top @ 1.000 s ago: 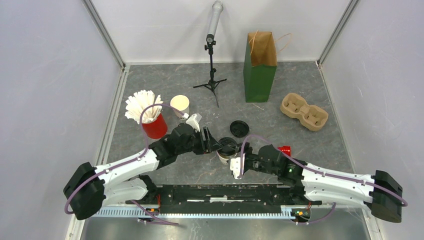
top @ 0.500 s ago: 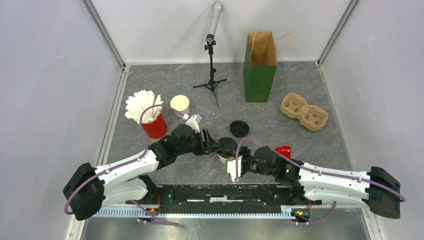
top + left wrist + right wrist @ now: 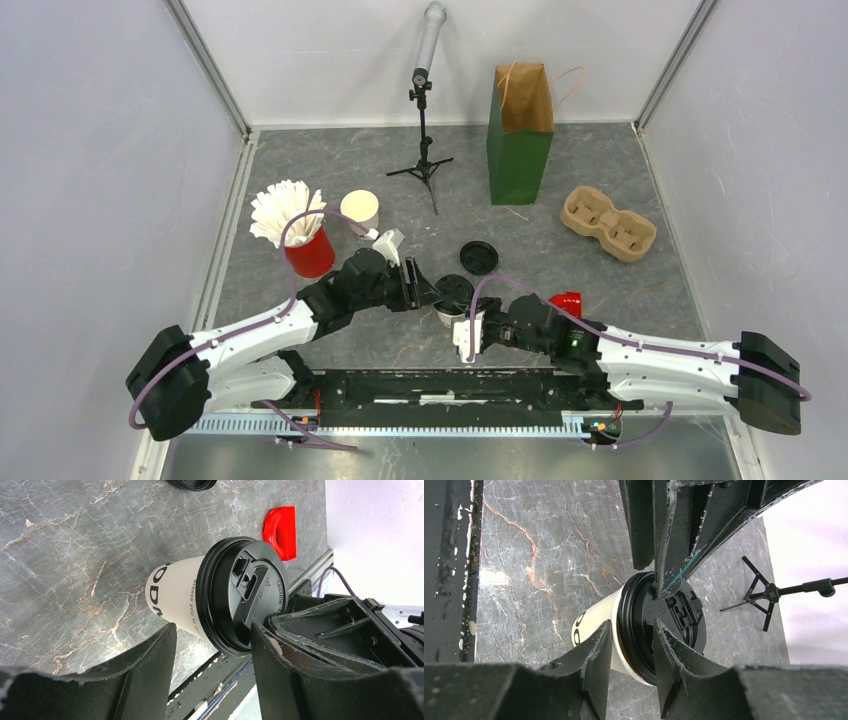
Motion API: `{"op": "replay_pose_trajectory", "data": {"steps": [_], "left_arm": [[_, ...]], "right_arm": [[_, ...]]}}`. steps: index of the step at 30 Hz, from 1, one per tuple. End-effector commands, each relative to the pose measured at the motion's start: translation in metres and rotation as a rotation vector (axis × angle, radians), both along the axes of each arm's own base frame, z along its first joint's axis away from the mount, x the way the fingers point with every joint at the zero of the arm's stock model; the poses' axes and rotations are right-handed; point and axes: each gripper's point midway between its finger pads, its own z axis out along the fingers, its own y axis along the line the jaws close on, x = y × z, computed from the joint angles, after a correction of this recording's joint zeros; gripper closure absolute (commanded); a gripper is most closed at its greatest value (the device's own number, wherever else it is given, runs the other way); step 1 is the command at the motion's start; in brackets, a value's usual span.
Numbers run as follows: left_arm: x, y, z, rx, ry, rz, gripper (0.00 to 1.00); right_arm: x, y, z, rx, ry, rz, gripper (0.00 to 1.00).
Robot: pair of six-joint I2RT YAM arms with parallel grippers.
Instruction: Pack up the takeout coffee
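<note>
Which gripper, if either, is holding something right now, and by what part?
The right gripper pinches the coffee cup at its black lid rim. The left gripper is open around the lid; whether it touches cannot be told.

Grey marbled tabletop (image 3: 600, 290); plain white enclosure walls (image 3: 100, 150) on three sides; aluminium corner posts (image 3: 205, 65); even lighting.

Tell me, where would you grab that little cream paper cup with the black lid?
Grip the cream paper cup around its paper wall, just under the black plastic lid, coming from the side. It stands upright and the lid's rim overhangs the wall, so it probably stops a slip; gripping the lid alone might pop it off.
</note>
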Motion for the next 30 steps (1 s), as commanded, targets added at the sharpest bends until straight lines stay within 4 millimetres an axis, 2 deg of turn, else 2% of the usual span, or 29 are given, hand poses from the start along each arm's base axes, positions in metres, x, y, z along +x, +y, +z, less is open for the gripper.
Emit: {"op": "replay_pose_trajectory", "data": {"steps": [1,6,7,9,12,24,27,30], "left_arm": [[0.002,-0.003,0.011,-0.054,-0.005,0.01,0.37],[0.002,-0.003,0.013,-0.055,-0.009,0.009,0.36],[0.001,-0.003,0.012,-0.054,-0.008,0.009,0.36],[0.001,-0.003,0.01,-0.051,-0.003,0.008,0.37],[0.0,-0.003,0.01,-0.054,0.001,0.008,0.38],[-0.008,-0.011,0.013,-0.108,0.017,-0.043,0.36],[-0.01,-0.015,0.009,-0.101,0.028,-0.067,0.36],[-0.01,-0.016,0.009,-0.104,0.027,-0.074,0.36]], "right_arm": [[0.0,0.001,0.002,0.014,0.017,-0.021,0.62],[-0.002,0.003,0.013,0.052,0.026,-0.016,0.61],[-0.004,0.003,0.014,0.059,0.031,-0.01,0.59],[-0.005,0.004,0.019,0.078,0.038,-0.008,0.47],[-0.007,0.003,0.023,0.094,0.045,-0.007,0.41],[-0.008,-0.002,0.016,0.076,0.081,-0.025,0.42],[-0.003,-0.003,0.03,0.134,0.11,-0.085,0.41],[0.005,-0.004,0.06,0.27,0.19,-0.187,0.41]]}}
